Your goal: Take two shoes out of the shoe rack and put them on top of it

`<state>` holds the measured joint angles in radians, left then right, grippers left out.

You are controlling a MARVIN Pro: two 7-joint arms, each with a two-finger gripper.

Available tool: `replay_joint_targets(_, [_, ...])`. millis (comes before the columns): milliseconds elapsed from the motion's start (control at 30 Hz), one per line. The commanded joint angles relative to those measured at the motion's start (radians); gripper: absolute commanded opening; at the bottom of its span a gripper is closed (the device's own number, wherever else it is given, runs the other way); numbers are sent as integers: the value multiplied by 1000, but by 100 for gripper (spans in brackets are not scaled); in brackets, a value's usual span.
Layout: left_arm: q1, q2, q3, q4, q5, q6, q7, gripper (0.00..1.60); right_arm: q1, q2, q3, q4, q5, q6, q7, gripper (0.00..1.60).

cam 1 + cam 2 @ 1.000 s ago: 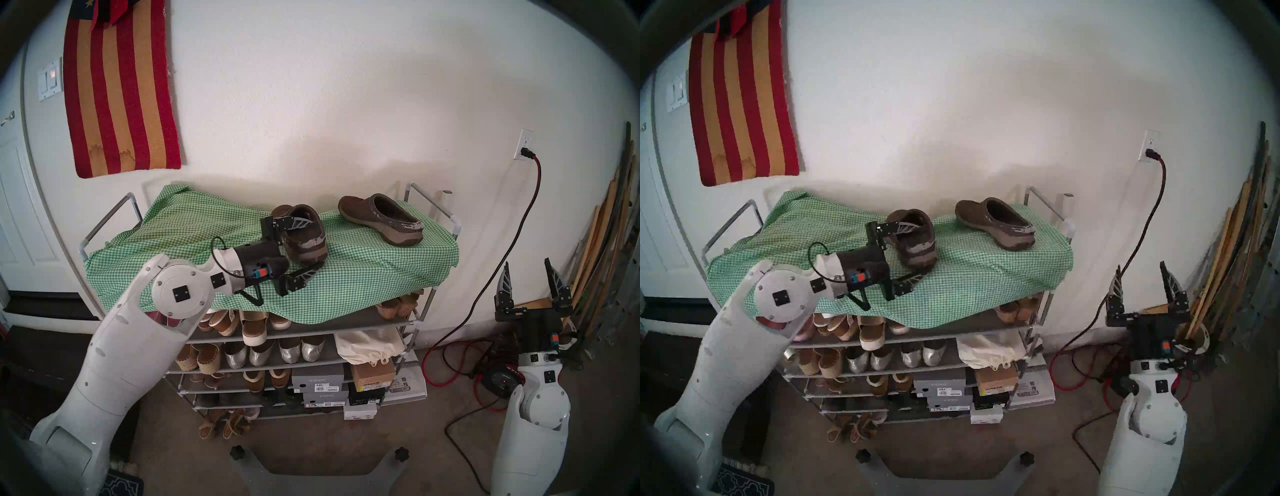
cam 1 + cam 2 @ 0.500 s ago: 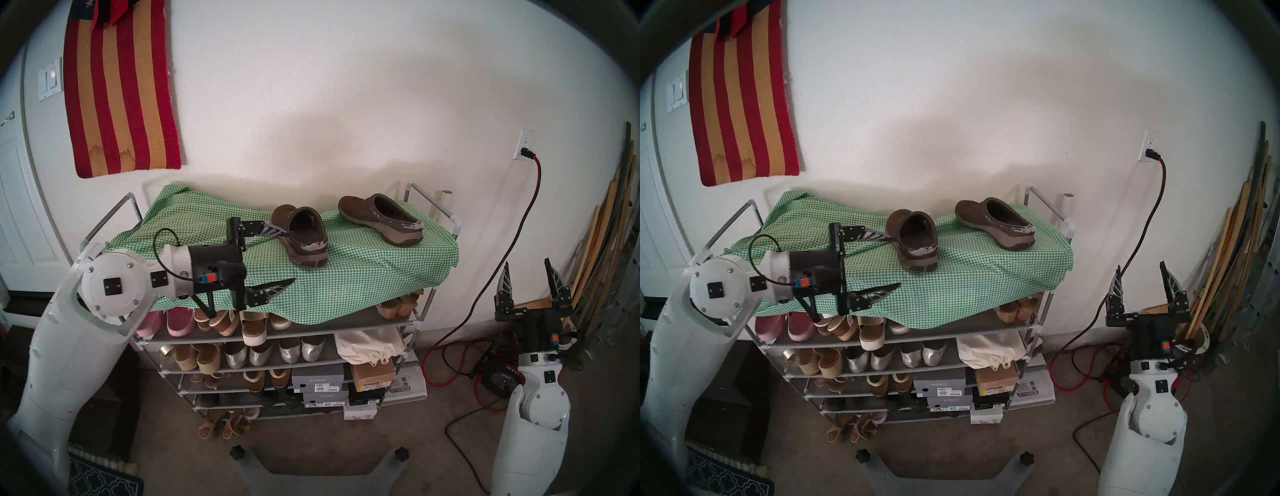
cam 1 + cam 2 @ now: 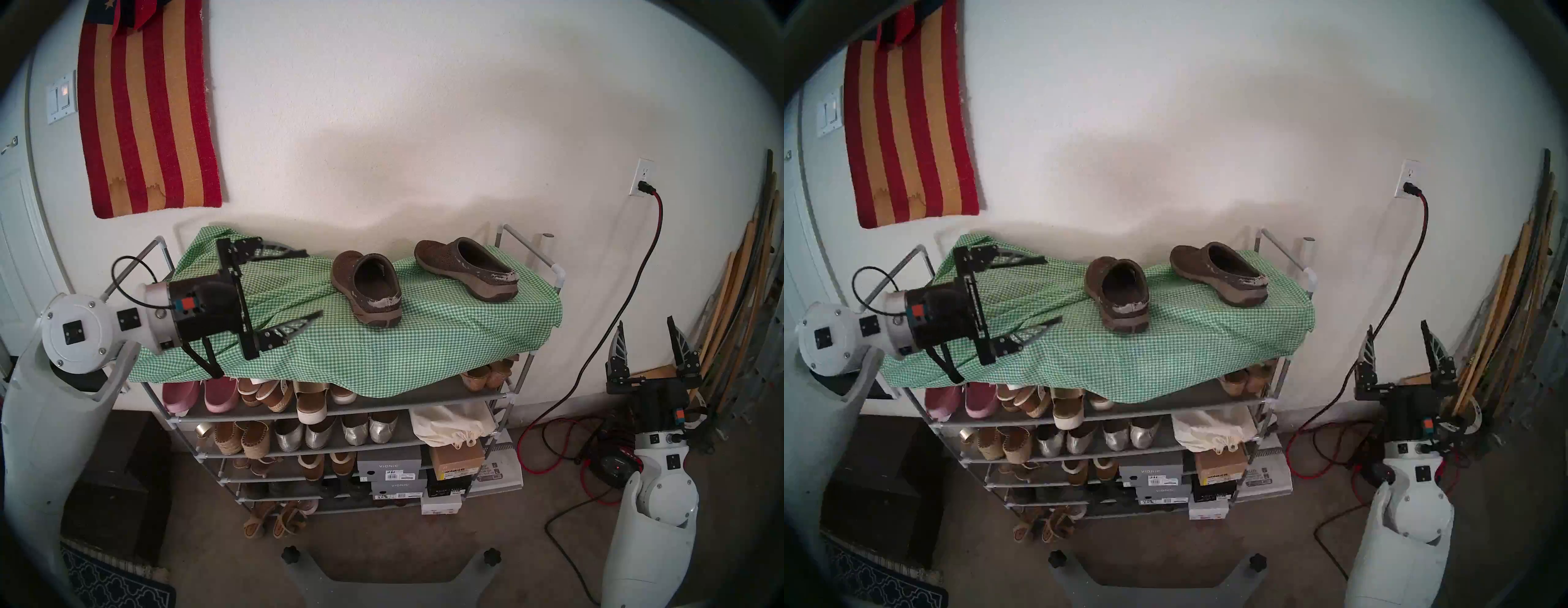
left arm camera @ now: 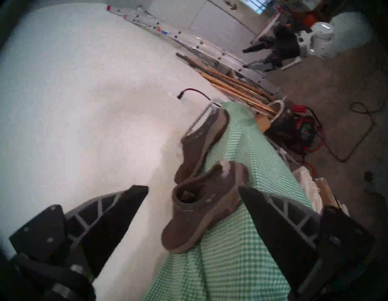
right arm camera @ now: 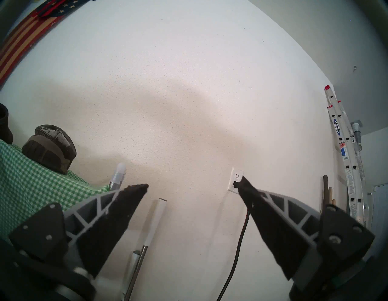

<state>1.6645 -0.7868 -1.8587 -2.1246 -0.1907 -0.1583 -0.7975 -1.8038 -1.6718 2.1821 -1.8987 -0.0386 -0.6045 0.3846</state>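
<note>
Since the earlier frames the left gripper (image 3: pixel 313 283) has let go of the near clog (image 3: pixel 368 289) and drawn back toward the left end of the shoe rack (image 3: pixel 507 395), well apart from the shoe. Head stereo left: both clogs rest on the gingham cloth (image 3: pixel 424 348) covering the top tier, the far clog (image 3: pixel 466 268) near the right end; the left gripper hangs over the cloth with fingers spread wide and empty, and the right gripper (image 3: pixel 647 329) stands beside the rack, pointing up, likewise wide and empty. Grey boxes (image 3: pixel 389 468) on a lower shelf read "VIONIC". Head stereo right: same layout; the near clog (image 3: pixel 1119 293) sits heel toward the front edge, the far clog (image 3: pixel 1221 271) sideways. Left wrist: the two clogs (image 4: pixel 201 208) lie between the open fingers (image 4: pixel 117 210), blurred. Right wrist: the far clog's heel (image 5: pixel 50 145), part of the near clog and the cloth corner (image 5: pixel 31 178) show; a ladder (image 5: pixel 338 130) label reads "WERNER". Judged risk: the task looks complete, but the loose cloth could snag on a finger of the left gripper as it moves away, dragging the clogs off the top.
</note>
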Motion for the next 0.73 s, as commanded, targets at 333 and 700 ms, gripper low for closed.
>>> replay_joint_targets(333, [247,-278,-178,34,-118,-8,250,160,1,3,2,-1,0,1,-1,160])
replay_joint_targets(700, [338,-353,-152,-2,-144,-113,453,160,1,2,2,-1,-1,1,0,160])
